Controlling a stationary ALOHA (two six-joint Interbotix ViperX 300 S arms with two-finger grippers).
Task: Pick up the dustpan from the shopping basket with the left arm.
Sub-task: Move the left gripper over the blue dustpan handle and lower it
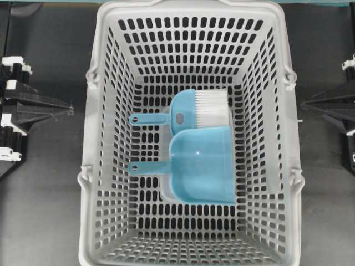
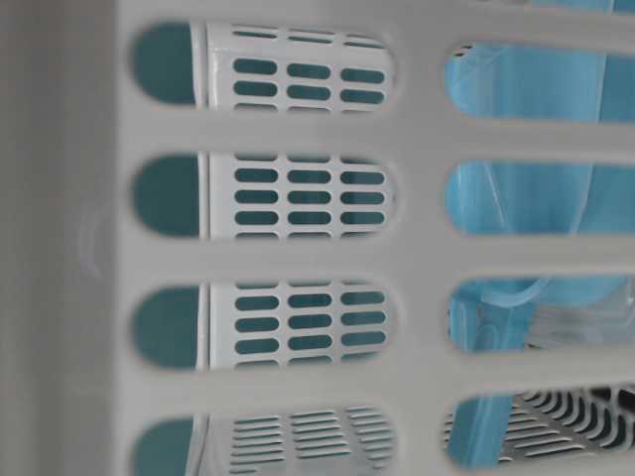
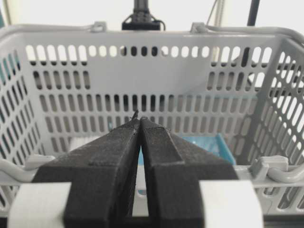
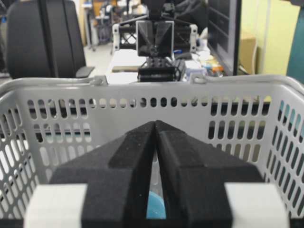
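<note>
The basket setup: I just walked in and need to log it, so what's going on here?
Nothing is being handled yet. A light blue dustpan lies in the grey shopping basket, beside a blue hand brush, both partly over a clear tray. The left gripper and right gripper sit shut outside the basket, holding nothing.

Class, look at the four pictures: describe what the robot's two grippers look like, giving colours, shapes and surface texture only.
Both grippers are alike. The left gripper has two matte black fingers shaped like wedges that taper to a point, with a grainy, layered surface. White blocks sit at the outer base of each finger. The right gripper shows the same black wedges and white blocks. No cables or markings show on them.
</note>
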